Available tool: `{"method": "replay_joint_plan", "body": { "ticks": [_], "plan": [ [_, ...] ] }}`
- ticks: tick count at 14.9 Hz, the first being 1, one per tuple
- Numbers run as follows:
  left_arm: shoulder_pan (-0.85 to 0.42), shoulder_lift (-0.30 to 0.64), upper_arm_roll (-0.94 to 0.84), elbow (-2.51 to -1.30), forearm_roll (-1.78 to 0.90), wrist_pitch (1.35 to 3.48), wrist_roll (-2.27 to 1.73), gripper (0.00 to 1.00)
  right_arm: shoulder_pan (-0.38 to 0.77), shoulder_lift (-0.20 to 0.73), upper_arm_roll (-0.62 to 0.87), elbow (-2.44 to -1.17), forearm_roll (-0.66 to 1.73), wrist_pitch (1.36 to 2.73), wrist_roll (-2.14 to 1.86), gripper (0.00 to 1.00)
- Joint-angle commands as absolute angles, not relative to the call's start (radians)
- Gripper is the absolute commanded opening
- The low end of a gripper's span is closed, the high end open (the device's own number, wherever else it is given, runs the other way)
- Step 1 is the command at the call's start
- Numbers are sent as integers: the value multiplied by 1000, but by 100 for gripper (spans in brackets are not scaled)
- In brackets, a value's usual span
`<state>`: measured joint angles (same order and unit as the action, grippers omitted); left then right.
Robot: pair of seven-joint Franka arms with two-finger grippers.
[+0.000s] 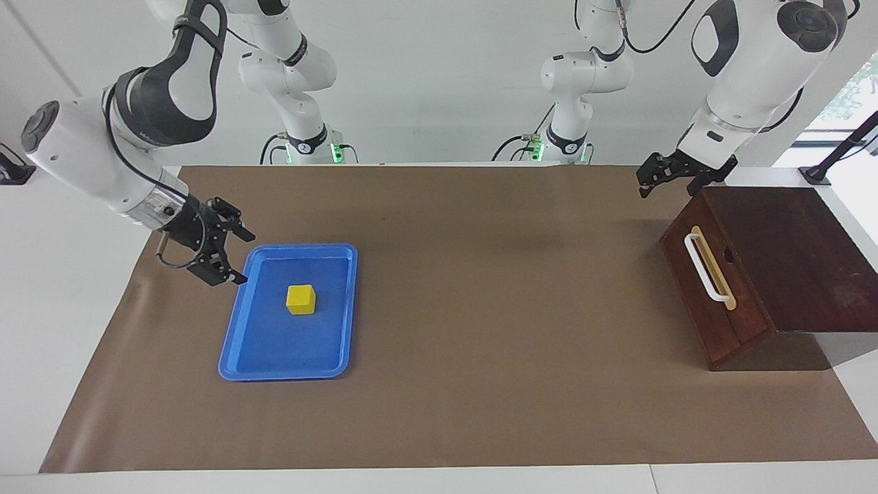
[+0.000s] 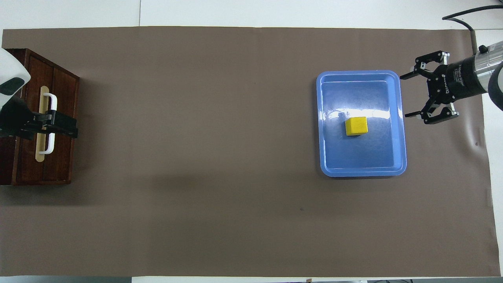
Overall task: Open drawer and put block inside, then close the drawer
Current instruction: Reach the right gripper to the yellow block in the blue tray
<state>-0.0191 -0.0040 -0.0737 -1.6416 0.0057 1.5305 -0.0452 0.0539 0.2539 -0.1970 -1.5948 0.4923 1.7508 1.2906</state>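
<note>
The yellow block (image 1: 300,299) (image 2: 356,125) sits in the middle of a flat blue tray (image 1: 288,374) (image 2: 361,172). My right gripper (image 1: 240,259) (image 2: 404,96) hangs open just above the tray's rim toward the right arm's end, with its jaws facing the block and nothing between them. The dark wooden drawer (image 1: 713,302) (image 2: 63,165) is closed, its white handle (image 1: 706,267) (image 2: 53,104) facing the table's middle. My left gripper (image 1: 667,186) (image 2: 67,127) is open and waits in the air over the drawer front, apart from the handle.
A brown mat (image 1: 480,309) covers the table between the tray and the cabinet. The cabinet's flat top (image 1: 789,254) lies toward the left arm's end. Bare white table (image 1: 68,261) borders the mat on the right arm's end.
</note>
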Motion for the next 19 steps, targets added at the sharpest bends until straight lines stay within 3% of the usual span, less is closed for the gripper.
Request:
{"method": "replay_joint_plan", "body": {
  "ticks": [1,7,19],
  "plan": [
    [-14,-14,-74,-1652,-8,1529,-43,100,45,308,-193,-1574,566,1770,1319,100],
    [-14,-14,-74,-1652,-8,1529,-43,100,11,411,-192,-1638,687,1766,1158,100],
    [-14,-14,-74,-1652,-8,1529,-43,100,12,400,-192,-1882,842,1916,1002,100]
  ]
}}
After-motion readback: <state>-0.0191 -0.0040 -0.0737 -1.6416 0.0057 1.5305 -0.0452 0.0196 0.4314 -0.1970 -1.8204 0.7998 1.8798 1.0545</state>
